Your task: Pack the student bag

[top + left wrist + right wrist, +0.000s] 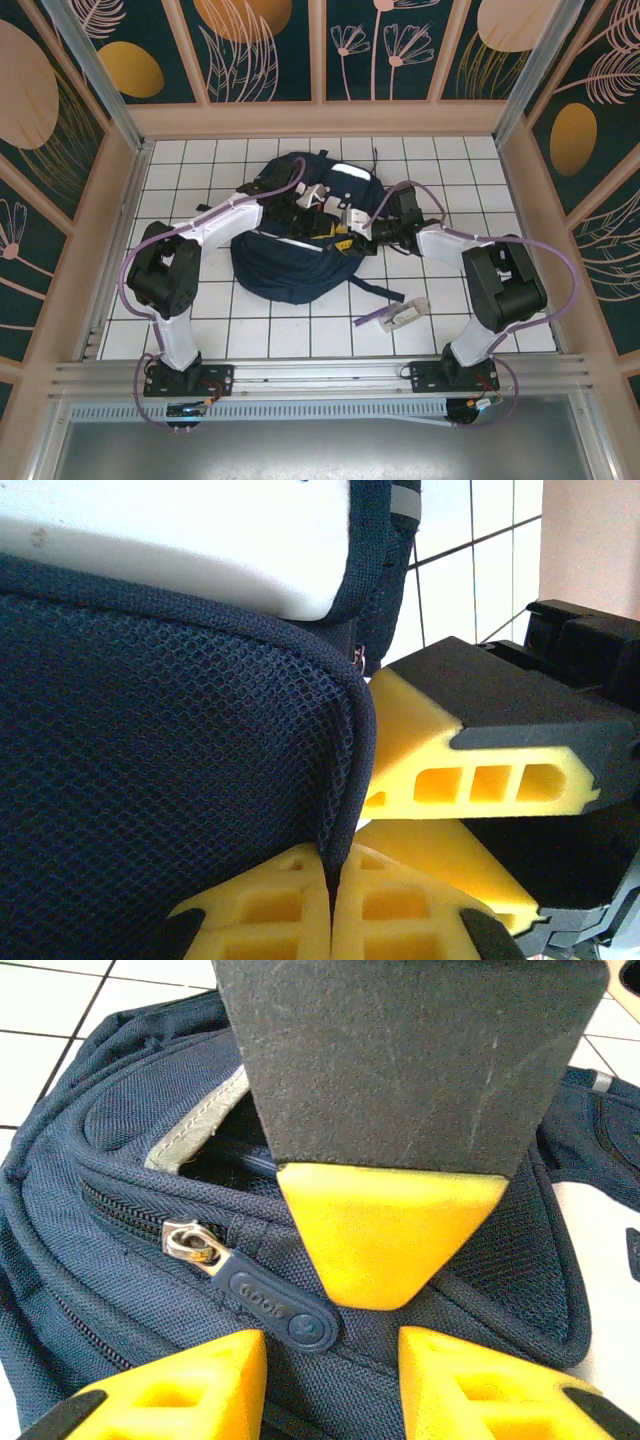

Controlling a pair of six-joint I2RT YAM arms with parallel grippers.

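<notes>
Your left gripper [330, 905] pinches shut on the bag's [290, 268] mesh edge [348, 770]. Your right gripper [330, 1345], jaws parted and holding nothing, hovers just above the bag's zipper pull [270, 1305]. The bag lies mid-table [200, 330], both grippers meeting over it.

Lab cell, gridded table [470, 190] (aluminium frame [320, 372])

Just beyond the right gripper's [332, 1345] jaws, the left gripper's finger [390, 1230] blocks the student bag's [120, 1210] open pocket from us — we cannot tell what lies inside.
</notes>
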